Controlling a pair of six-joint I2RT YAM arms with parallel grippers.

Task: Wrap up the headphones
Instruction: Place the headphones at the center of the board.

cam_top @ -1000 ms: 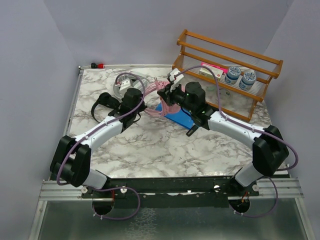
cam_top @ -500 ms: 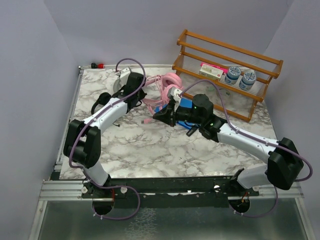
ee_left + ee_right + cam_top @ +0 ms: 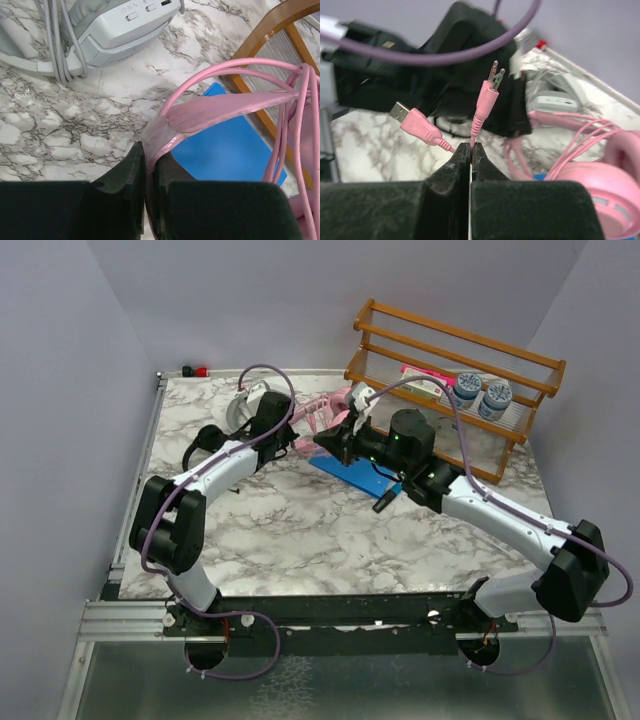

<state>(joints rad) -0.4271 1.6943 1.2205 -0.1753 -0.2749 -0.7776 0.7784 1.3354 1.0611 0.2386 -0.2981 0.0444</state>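
Observation:
The pink headphones (image 3: 335,405) are held up above the blue pad at the back of the table. My left gripper (image 3: 148,160) is shut on their pink headband (image 3: 220,112). My right gripper (image 3: 470,150) is shut on the pink cable just below its audio plugs (image 3: 489,87); a pink USB plug (image 3: 417,125) hangs beside them. Loops of pink cable (image 3: 295,120) drape over the headband. The grey-white headphones (image 3: 107,27) with grey cable lie behind, also in the top view (image 3: 245,405). The black headphones (image 3: 205,445) lie at the left.
A blue pad (image 3: 355,475) lies under the grippers. A wooden rack (image 3: 450,385) with two round jars (image 3: 480,392) and a pink-white box stands at the back right. A black marker (image 3: 387,500) lies by the pad. A red item (image 3: 197,371) sits at the back left corner.
My right gripper has risen and moved back with the cable end. The pink headphones have moved towards the rack, and my left arm has shifted slightly back with the headband.

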